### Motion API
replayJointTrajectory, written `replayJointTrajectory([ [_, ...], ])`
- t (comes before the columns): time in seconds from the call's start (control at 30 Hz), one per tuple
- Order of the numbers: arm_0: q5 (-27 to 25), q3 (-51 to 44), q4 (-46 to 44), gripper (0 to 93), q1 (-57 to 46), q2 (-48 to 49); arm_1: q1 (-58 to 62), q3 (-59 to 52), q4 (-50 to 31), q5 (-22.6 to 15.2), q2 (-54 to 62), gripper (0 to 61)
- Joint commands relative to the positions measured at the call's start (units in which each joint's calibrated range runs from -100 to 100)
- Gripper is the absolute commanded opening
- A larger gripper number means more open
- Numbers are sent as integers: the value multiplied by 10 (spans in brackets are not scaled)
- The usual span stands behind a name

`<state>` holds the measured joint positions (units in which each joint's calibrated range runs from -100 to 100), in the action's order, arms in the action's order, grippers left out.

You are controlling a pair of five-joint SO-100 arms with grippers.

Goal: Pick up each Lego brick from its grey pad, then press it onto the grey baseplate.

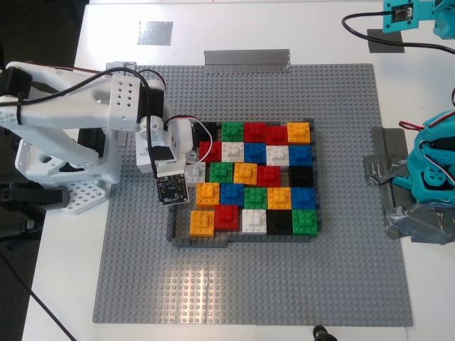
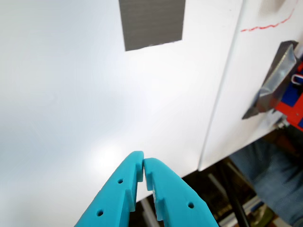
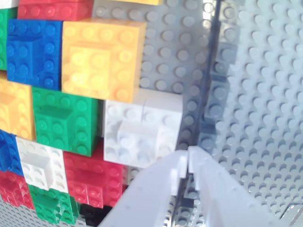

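Observation:
My second gripper (image 3: 188, 163), white, is shut with nothing in it, its tips low beside a white brick (image 3: 142, 127) at the mosaic's edge. Past that brick sits an orange Lego brick (image 3: 104, 56) (image 1: 208, 193) pressed into the mosaic on the grey baseplate (image 1: 249, 284), with bare studs (image 3: 175, 61) beside it. In the exterior view the white arm (image 1: 160, 135) reaches in from the left. My first gripper (image 2: 143, 163), teal, is shut and empty above the white table, short of a bare grey pad (image 2: 151, 21) (image 1: 386, 40). Another bare grey pad (image 1: 155, 32) lies at the exterior view's upper left.
A long grey tape strip (image 1: 247, 60) holds the baseplate's far edge, and crumpled tape (image 1: 387, 167) holds the edge at the exterior view's right beside a teal arm base (image 1: 434, 163). A black cable (image 1: 370, 32) crosses the upper-right pad. The table edge (image 2: 208, 142) is close to my first gripper.

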<state>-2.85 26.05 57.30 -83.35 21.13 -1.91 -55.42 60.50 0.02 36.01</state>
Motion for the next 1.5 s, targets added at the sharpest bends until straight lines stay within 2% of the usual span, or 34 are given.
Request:
replayJointTrajectory([
  [0.0, -3, -5, -5, 0, -3, 13, -4, -1, -19, -5, 5, 1],
  [0.3, -3, -5, -5, 0, 2, 14, 1, -2, -56, -2, -13, 1],
  [0.53, -3, -4, -5, 0, 0, 13, 12, 21, -107, 16, -9, 1],
  [0.9, -3, -4, -5, 0, 3, 13, 18, 56, -172, 10, -8, 1],
  [1.07, -3, -3, -5, 0, 3, 13, 14, 60, -148, 4, 0, 1],
  [1.47, -3, -3, -4, 0, -1, 13, 14, 110, -21, -5, 70, 1],
])
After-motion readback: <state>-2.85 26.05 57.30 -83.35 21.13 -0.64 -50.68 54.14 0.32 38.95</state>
